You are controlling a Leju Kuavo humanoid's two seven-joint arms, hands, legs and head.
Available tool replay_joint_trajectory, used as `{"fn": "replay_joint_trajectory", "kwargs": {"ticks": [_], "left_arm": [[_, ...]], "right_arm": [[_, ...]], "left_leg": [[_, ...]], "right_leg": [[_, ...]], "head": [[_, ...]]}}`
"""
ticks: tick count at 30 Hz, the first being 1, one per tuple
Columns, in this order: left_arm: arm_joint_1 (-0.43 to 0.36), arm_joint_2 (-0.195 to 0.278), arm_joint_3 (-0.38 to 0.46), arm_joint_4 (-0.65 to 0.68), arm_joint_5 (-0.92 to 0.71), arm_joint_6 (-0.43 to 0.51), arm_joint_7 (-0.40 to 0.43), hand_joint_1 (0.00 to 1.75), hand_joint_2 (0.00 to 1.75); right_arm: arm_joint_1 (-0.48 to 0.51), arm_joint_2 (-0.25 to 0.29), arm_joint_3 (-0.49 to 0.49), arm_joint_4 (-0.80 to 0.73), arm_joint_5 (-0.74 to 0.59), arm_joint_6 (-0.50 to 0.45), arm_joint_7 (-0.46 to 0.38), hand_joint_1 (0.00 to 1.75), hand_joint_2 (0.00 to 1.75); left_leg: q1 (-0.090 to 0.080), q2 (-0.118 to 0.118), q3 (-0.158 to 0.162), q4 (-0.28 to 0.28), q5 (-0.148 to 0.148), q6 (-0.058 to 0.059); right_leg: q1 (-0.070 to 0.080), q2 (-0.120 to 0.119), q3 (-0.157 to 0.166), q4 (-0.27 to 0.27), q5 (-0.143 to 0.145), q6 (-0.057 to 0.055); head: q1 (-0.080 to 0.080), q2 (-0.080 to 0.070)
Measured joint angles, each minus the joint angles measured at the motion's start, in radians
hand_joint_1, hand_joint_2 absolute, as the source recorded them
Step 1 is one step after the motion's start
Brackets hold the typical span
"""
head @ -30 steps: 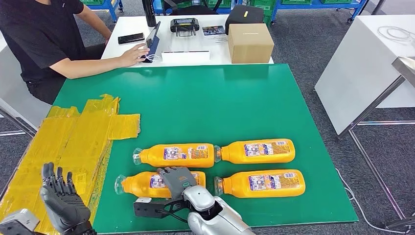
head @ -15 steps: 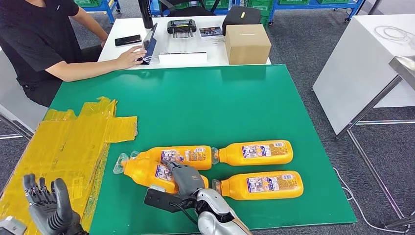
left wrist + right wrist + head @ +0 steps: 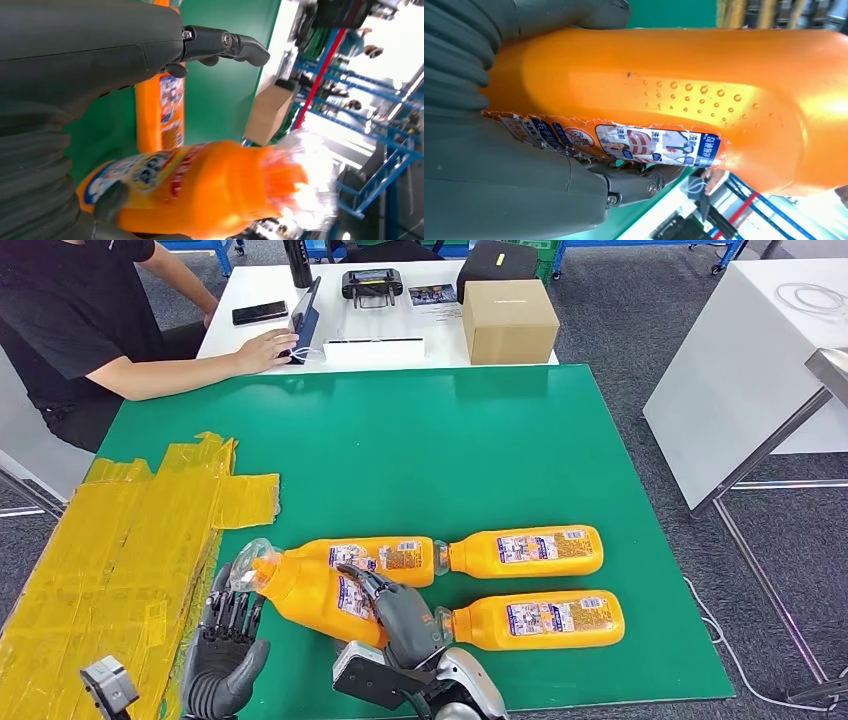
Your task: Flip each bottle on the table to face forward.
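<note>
Three orange bottles with clear caps are on the green mat (image 3: 420,440), a fourth is held above it. My right hand (image 3: 402,616) grips the front-left bottle (image 3: 305,590) around its labelled body and holds it raised and tilted, cap end up and to the left. The right wrist view has this bottle (image 3: 674,85) pressed against my right hand (image 3: 499,175). My left hand (image 3: 225,652) is just under the cap end with fingers spread, holding nothing. In the left wrist view my left hand (image 3: 100,50) faces the bottle (image 3: 200,185). Three bottles lie flat: back left (image 3: 390,555), back right (image 3: 525,550), front right (image 3: 545,618).
A patch of yellow tape (image 3: 120,540) covers the mat's left side. A person (image 3: 70,320) sits at the back left with a hand on a white table holding a cardboard box (image 3: 508,320) and devices. Another white table (image 3: 740,370) stands to the right.
My right hand has lifted the front-left bottle off the mat and tilted its cap end up. My left hand has moved right, under the cap end.
</note>
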Motion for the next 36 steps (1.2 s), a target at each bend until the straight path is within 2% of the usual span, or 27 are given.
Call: {"fn": "replay_joint_trajectory", "kwargs": {"ticks": [14,28,36], "left_arm": [[0.004,-0.001,-0.01,0.027,-0.013,-0.043,-0.017,0.0,1.75],[-0.01,-0.001,0.005,0.049,0.12,-0.029,-0.04,0.0,1.75],[-0.018,-0.001,0.025,0.073,0.135,-0.042,-0.048,0.0,1.75]], "right_arm": [[0.002,0.0,-0.002,-0.012,0.0,0.008,-0.017,1.75,1.75],[-0.018,-0.005,0.045,0.03,0.023,0.052,-0.031,1.75,1.75],[-0.028,-0.011,0.072,0.039,0.024,0.061,-0.032,1.75,1.75]], "left_leg": [[0.0,0.0,-0.002,0.0,0.0,0.0],[0.0,0.0,-0.003,0.0,0.0,0.0],[0.0,0.0,-0.003,0.0,0.0,0.0]], "right_leg": [[0.0,0.0,-0.002,0.0,0.0,0.0],[0.0,0.0,-0.002,0.0,0.0,0.0],[0.0,0.0,-0.002,0.0,0.0,0.0]], "head": [[0.0,0.0],[0.0,0.0],[0.0,0.0]]}}
